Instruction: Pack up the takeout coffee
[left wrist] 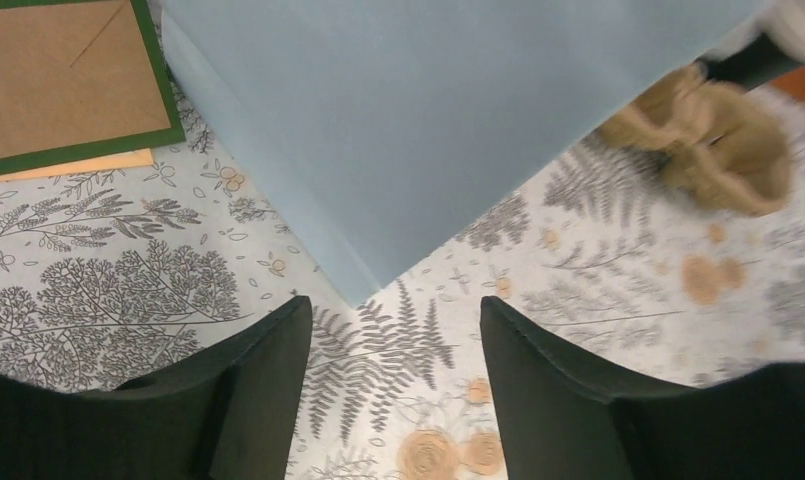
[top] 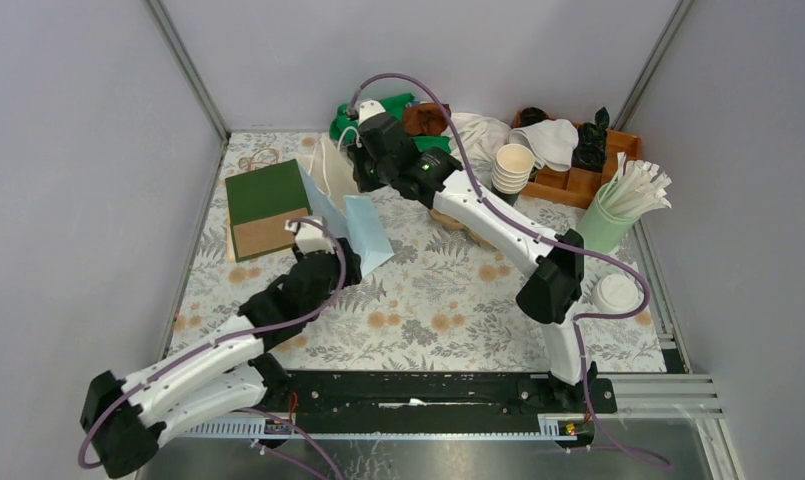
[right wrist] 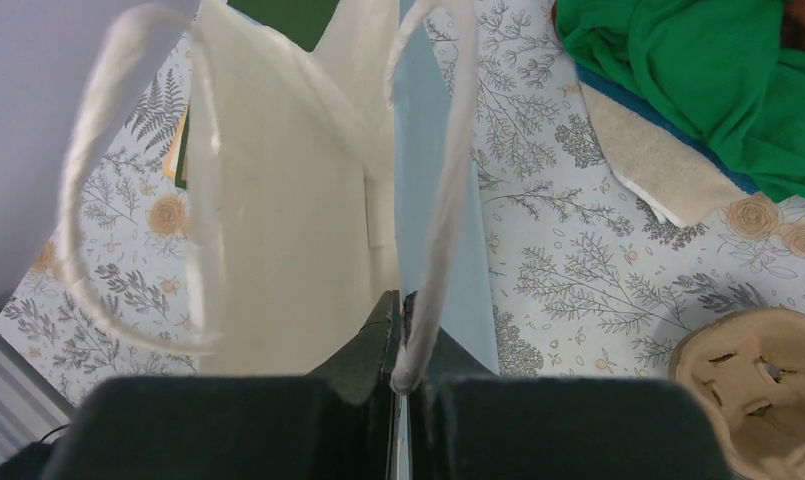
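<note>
One takeout coffee (top: 618,294) is seen at the right edge, close beside the right arm. It is judged light and crushable, best gripped gently below the lid. The right gripper (right wrist: 400,350) is clamped on the bag handle (right wrist: 440,200); the left gripper (left wrist: 393,320) is spread, empty.

Walls: we see plain pale grey panels (top: 68,150) on the left, back and right, joined by metal corner posts (top: 186,70).
Table: we see it covered by a cloth (top: 428,310) printed with grey ferns and orange roses.
Near edge: we see a black rail (top: 418,390) and silver slotted bars (top: 668,395).
Light: we find it soft and even, with faint shadows.
</note>
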Robot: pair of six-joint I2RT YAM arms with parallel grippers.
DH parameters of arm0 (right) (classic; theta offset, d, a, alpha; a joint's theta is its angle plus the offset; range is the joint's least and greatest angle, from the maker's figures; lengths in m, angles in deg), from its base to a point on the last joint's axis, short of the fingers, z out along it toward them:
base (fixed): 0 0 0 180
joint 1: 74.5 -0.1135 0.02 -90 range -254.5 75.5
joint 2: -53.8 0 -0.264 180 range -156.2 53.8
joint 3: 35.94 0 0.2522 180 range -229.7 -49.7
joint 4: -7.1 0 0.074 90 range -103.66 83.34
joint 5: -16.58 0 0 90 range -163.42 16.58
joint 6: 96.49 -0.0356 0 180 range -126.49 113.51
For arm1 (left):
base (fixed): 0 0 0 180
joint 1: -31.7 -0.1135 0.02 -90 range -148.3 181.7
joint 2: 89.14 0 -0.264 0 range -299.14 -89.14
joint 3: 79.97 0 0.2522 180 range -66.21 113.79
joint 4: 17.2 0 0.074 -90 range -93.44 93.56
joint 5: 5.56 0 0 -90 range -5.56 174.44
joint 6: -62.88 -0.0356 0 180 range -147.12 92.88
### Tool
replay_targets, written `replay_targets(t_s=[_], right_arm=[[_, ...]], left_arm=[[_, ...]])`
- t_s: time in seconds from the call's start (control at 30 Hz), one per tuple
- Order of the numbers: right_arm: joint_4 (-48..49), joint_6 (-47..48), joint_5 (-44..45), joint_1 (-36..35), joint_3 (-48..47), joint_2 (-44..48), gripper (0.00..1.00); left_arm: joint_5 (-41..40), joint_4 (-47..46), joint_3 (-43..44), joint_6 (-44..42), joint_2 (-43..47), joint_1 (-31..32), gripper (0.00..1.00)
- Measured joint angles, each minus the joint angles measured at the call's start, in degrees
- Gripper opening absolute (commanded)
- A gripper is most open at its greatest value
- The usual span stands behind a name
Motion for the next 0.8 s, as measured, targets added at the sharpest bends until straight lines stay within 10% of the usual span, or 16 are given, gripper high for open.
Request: replay_targets(t_s=[0.17,0.8], right_arm=[[1.81,0.11,0.46,-0.35,2.67,1.11,0.00],[7.50,0.66,1.68,-2.19,10.69,5.73,0.00]], left_arm=[[0.35,8.81,7.13,3.04,6.84,0.00,0.98],[-2.84,29.99,39.78,13.49,-7.87,-9.90,0.95]])
